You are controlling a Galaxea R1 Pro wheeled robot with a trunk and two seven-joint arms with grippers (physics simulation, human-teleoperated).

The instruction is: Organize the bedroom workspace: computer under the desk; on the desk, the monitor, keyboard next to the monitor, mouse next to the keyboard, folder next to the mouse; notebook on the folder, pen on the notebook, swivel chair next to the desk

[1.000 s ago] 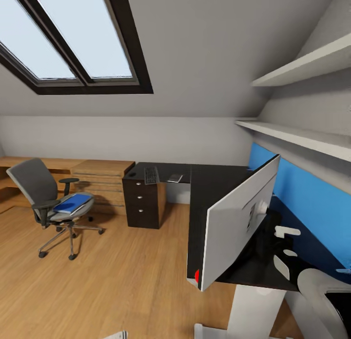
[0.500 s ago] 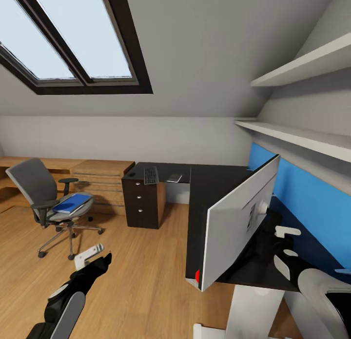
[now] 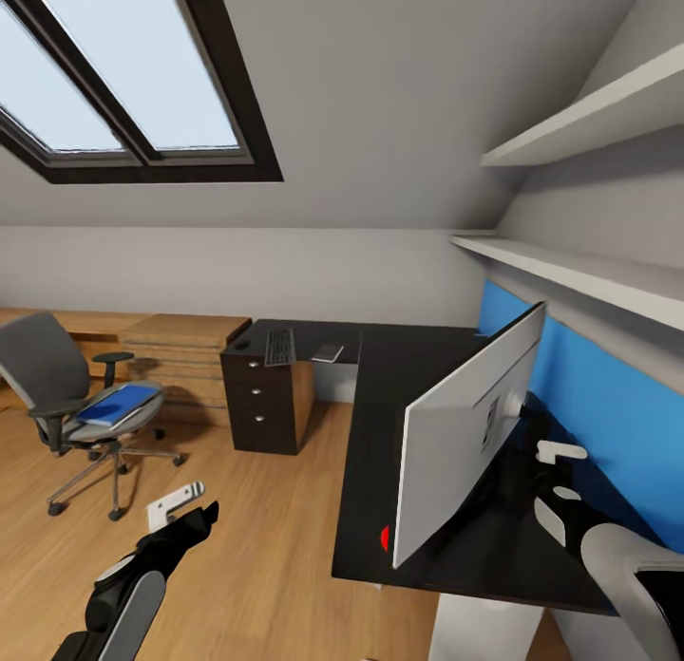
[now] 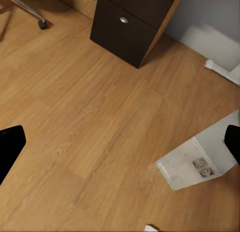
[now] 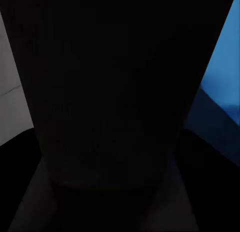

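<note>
One monitor (image 3: 472, 433) is held over the desk (image 3: 399, 376) by my right gripper, edge-on to my head camera with its silver back showing, at roughly 3 o'clock from frame centre. The keyboard (image 3: 278, 347) and a small dark object I take for the mouse (image 3: 243, 343) lie on the far wing at 11 o'clock. The folder (image 3: 116, 404) is on the swivel chair (image 3: 81, 405) at 9 o'clock, well apart from the desk.

Since the earlier frames the whole scene has slid left, so I judge the base or head turned; only the monitor is being handled. The left gripper (image 3: 190, 509) has come into view at 7 o'clock, fingers spread, empty. The right gripper (image 3: 556, 471) sits behind the monitor, holding it. The folder transfer remains outstanding.
</note>
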